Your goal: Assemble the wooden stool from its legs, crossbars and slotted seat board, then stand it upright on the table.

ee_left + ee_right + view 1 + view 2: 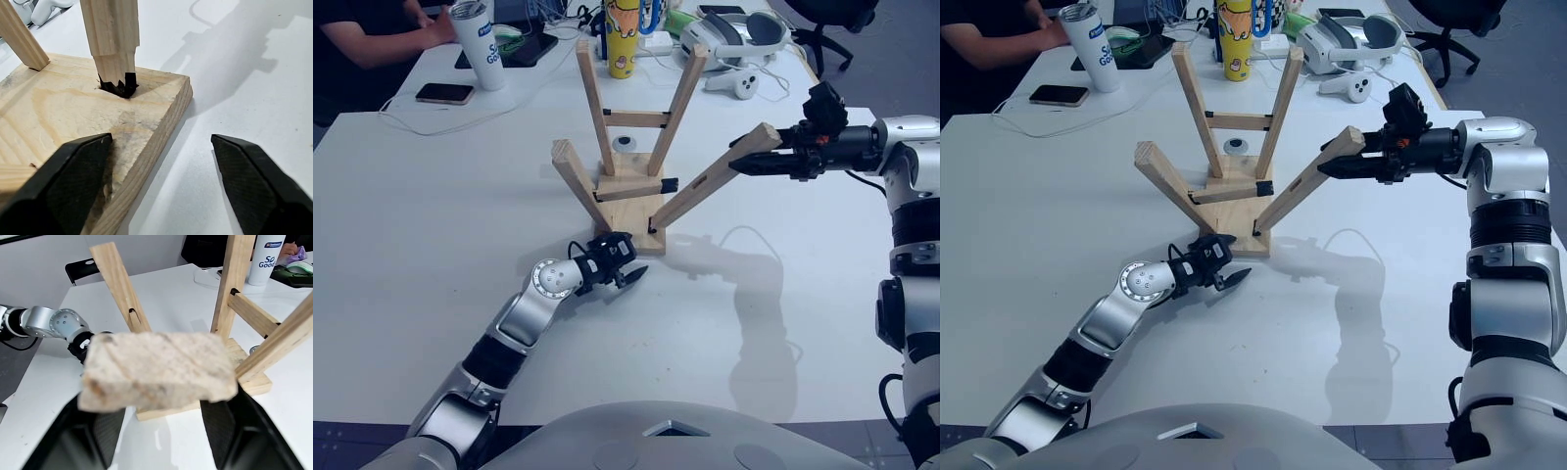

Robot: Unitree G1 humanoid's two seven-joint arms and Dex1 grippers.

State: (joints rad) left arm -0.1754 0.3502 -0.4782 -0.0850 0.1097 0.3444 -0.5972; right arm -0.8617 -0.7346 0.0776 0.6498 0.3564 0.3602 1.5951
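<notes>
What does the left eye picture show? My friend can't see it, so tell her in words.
An upside-down wooden stool sits on a white table, its four legs pointing up. The right pincer grips the top of the leg leaning right, and the open left pincer sits at the seat board's near corner.

Upturned wooden stool [631, 186], four legs splayed upward, on table

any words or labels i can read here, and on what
white cup: blue lettering, partly turned away, cannot be read whole.
yellow cup: a printed picture; any words are too small to read.
wooden stool: no words or numbers on it.
</notes>
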